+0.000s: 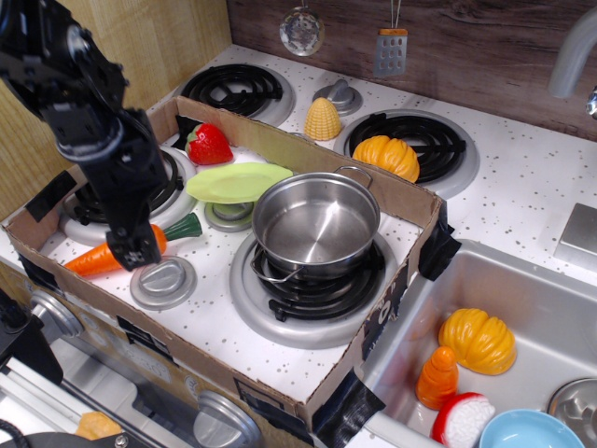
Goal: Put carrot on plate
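Orange carrot [117,252] beneath black tool [140,249], grip state unclear, plate [237,182] near steel pot [317,225].

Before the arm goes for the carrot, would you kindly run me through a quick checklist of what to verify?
1. Carrot in reach, lying beside the front-left burner: ok.
2. Gripper over the carrot's middle: ok.
3. Jaws open enough to straddle it: cannot tell, the fingers blend into the arm.
4. Plate free of items: ok, though it sits tilted on a knob.
5. Strawberry off the plate: ok.
6. Steel pot beside the plate, tight clearance: not ok.
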